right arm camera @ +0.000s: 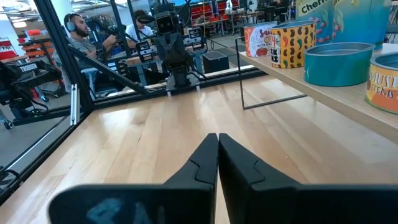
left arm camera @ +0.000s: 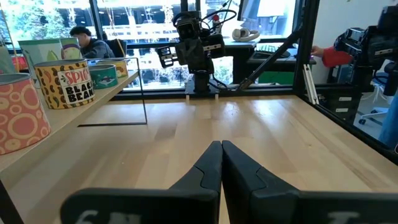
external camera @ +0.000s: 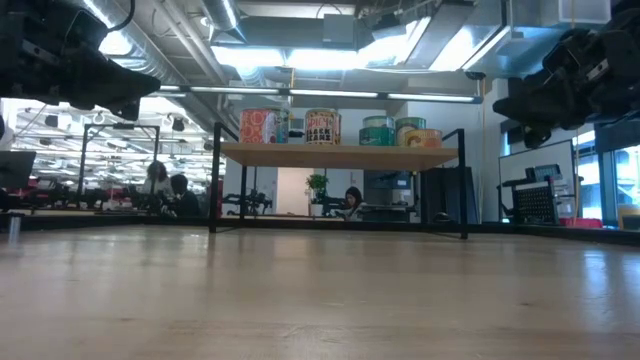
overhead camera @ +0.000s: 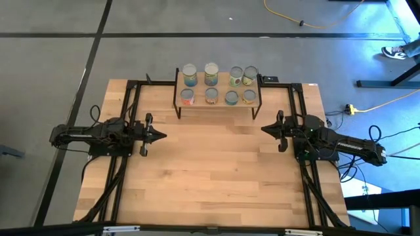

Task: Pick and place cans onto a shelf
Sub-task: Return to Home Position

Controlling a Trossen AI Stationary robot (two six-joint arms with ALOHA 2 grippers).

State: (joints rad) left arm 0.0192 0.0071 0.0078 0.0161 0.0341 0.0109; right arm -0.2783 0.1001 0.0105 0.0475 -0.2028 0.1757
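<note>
Cans (overhead camera: 210, 75) fill the shelf (overhead camera: 199, 88) at twelve o'clock.
Left gripper (overhead camera: 159, 136) at nine, right gripper (overhead camera: 265, 129) at three: both closed and empty, apparently parked.

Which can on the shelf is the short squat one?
The teal tin, third from the left in the shelf's front row, between the yellow black-beans can and the mushroom can; it is lower and wider than the others.

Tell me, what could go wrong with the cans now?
Maybe. The cans stand crowded in two rows on the narrow shelf, the front row near its edge; a bump to the table could knock one off. The left hand and right hand are shut and clear of it, so that seems unlikely.
</note>
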